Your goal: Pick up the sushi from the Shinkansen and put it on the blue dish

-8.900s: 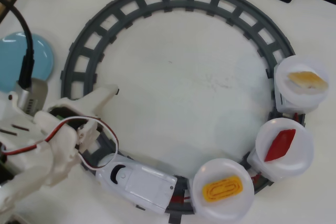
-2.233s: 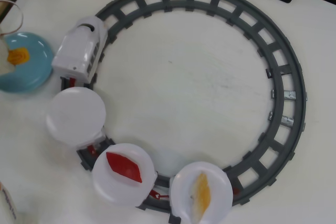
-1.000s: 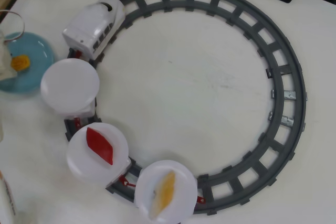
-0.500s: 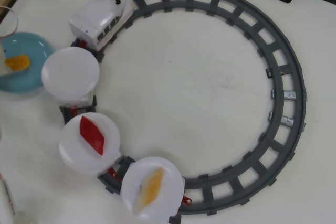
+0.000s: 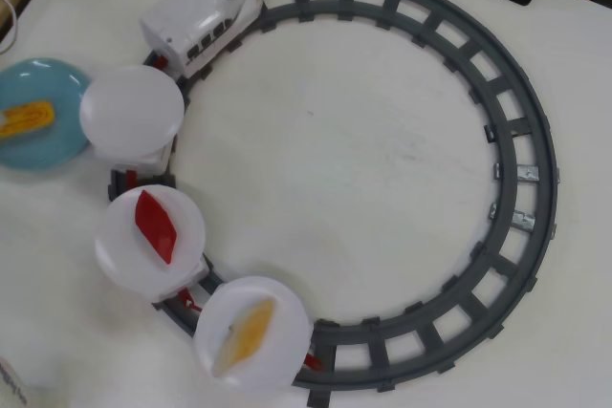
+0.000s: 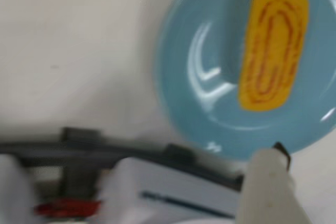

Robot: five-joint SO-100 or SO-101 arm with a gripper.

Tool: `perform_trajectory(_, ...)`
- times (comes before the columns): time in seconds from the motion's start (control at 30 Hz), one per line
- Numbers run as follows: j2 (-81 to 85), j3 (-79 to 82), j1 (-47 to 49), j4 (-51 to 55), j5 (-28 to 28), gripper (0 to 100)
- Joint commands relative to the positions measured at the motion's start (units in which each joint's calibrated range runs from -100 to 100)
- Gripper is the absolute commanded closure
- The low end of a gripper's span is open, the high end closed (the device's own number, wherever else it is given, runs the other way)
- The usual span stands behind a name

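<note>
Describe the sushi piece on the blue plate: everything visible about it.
The sushi is a small bright orange-yellow oblong with rounded ends; looped reddish ridges run concentrically along its top. It looks like moulded plastic. It lies flat on the blue dish, touching nothing else, and no gripper holds it. In the overhead view the sushi sits at the far left, on the dish beside the empty white dish of the first car behind the Shinkansen.

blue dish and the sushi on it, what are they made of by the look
The blue dish looks like glossy hard plastic, possibly glazed ceramic: bright curved highlights on its surface. The sushi seems matte moulded plastic: even orange-yellow, looped ridges, no shine.
</note>
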State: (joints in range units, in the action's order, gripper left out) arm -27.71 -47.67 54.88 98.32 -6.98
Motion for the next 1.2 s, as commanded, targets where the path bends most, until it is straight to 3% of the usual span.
perform_trajectory(0.0, 15.14, 13.04, -2.51, 0.92, 0.45, 80)
perform_trajectory(0.33, 43.43, 40.18, -8.05, 0.58, 1.60, 80)
perform_trajectory(0.7, 83.83, 75.08, -11.57, -8.94, 2.33, 80)
perform_trajectory(0.9, 94.69, 83.83, -18.44, -12.50, 1.34, 80)
perform_trajectory(1.17, 96.52, 84.10, -18.79, -12.76, 0.97, 80)
